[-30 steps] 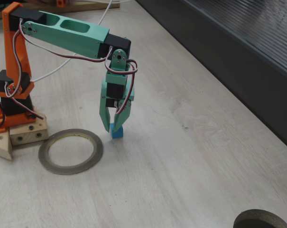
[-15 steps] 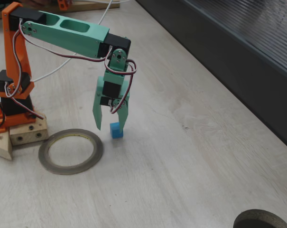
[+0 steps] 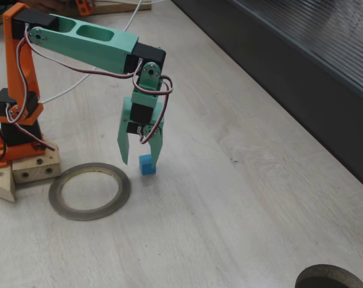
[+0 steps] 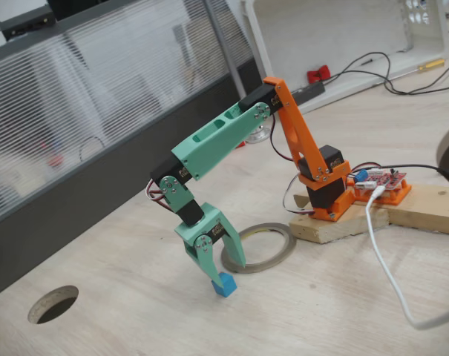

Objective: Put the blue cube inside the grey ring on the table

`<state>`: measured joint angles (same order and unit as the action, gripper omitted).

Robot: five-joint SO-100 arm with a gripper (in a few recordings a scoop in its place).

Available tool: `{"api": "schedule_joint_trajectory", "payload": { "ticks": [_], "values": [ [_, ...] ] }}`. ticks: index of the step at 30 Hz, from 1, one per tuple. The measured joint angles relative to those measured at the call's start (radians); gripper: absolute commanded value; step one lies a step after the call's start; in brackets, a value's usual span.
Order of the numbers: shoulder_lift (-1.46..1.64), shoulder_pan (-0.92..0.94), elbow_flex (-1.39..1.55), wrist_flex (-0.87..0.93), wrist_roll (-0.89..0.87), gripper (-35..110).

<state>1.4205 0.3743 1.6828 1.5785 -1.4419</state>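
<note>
Gripper (image 3: 140,160) jaws stood apart astride the blue cube (image 3: 147,164) on the worktop (image 3: 241,198), beside the grey ring (image 3: 89,191).

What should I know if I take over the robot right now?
Gripper: open, fingers straddling the cube, not squeezing it.
Cube: on the table, just outside the ring's right edge in the fixed view from the front.
Ring: flat on the table near the arm's base, nothing inside.
Done: gripper lined up over the cube.
Left: close, lift, move over the ring, let go.
</note>
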Motion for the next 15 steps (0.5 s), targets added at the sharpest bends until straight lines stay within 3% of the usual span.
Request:
{"api": "schedule_joint_trajectory", "payload": {
  "ticks": [15],
  "values": [
    [0.000,0.000,0.000,-0.025,0.000,37]
  ]
}}
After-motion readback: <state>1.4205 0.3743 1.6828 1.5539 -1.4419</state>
